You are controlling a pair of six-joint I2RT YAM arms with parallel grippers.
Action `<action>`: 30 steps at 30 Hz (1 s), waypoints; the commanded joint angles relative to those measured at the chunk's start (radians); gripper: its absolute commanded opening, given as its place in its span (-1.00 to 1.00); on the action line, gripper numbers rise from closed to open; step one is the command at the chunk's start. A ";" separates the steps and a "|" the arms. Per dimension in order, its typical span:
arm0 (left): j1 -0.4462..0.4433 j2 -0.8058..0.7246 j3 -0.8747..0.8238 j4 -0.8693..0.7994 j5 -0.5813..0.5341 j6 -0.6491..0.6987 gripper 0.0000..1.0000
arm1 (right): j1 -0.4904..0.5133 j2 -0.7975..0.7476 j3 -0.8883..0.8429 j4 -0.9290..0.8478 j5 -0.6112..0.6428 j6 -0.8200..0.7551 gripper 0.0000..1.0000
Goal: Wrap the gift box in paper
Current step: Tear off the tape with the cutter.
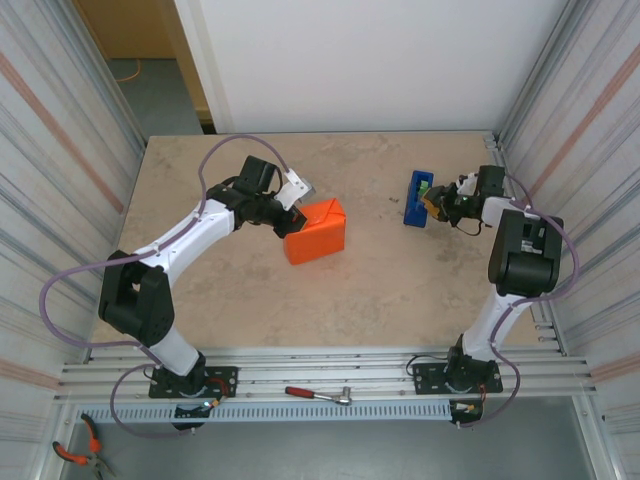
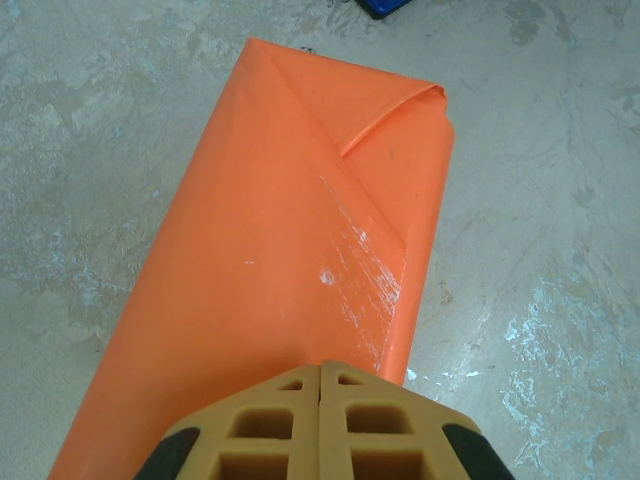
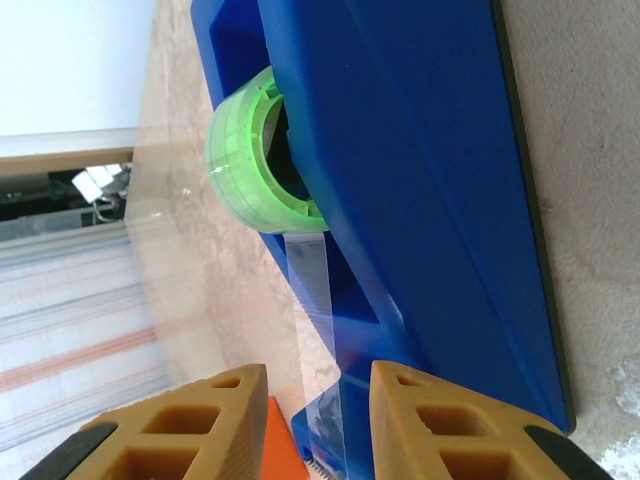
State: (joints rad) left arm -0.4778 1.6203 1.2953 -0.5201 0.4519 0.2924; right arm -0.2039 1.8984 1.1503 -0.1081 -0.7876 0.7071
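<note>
1. My left gripper (image 2: 320,372) is clenched, its two fingers almost touching, most likely with a thin edge of the orange paper between them.
2. In the left wrist view its tips sit over the near end of the paper (image 2: 270,260).
3. The paper is folded into a block-shaped orange parcel. A diagonal flap crosses its top, and a shiny patch of clear tape (image 2: 365,275) lies along one fold.
4. From above, the parcel stands near the middle of the tabletop (image 1: 230,290), with my left gripper (image 1: 288,218) at its upper left edge.
5. The gift box is covered by the paper, so I cannot see it.
6. My right gripper (image 3: 318,385) is released, and a clear gap shows between its fingers.
7. It is at the end of the blue tape dispenser (image 3: 420,170), which lies on the tabletop well to the right of the parcel.
8. A green tape roll (image 3: 250,160) sits in the dispenser, and a clear strip of tape (image 3: 315,290) runs from the roll towards the gap between my right fingers. I cannot tell whether the fingers touch it.
9. From above, my right gripper (image 1: 437,203) is just beside the dispenser's right side.
</note>
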 commanded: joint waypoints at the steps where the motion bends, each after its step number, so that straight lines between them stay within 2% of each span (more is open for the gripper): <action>1: -0.004 0.042 -0.037 -0.054 -0.033 0.023 -1.00 | 0.009 0.025 0.033 0.001 -0.036 0.009 -0.39; 5: -0.004 0.043 -0.039 -0.057 -0.033 0.022 -1.00 | 0.009 0.032 0.033 0.001 -0.041 0.009 -0.41; 18: -0.003 0.041 -0.040 -0.055 -0.037 0.023 -1.00 | 0.009 0.048 0.043 -0.002 -0.052 0.009 -0.66; 21: -0.004 0.041 -0.039 -0.056 -0.038 0.022 -1.00 | 0.009 0.047 0.046 -0.002 -0.057 0.010 -0.79; 24: -0.004 0.044 -0.041 -0.056 -0.041 0.022 -1.00 | 0.009 0.041 0.045 0.002 -0.067 0.017 -1.00; 30: -0.004 0.047 -0.040 -0.055 -0.041 0.023 -1.00 | 0.008 -0.025 0.008 0.081 -0.093 0.094 -1.00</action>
State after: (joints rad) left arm -0.4778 1.6203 1.2945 -0.5194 0.4488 0.2924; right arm -0.2031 1.9274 1.1671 -0.0917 -0.8238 0.7456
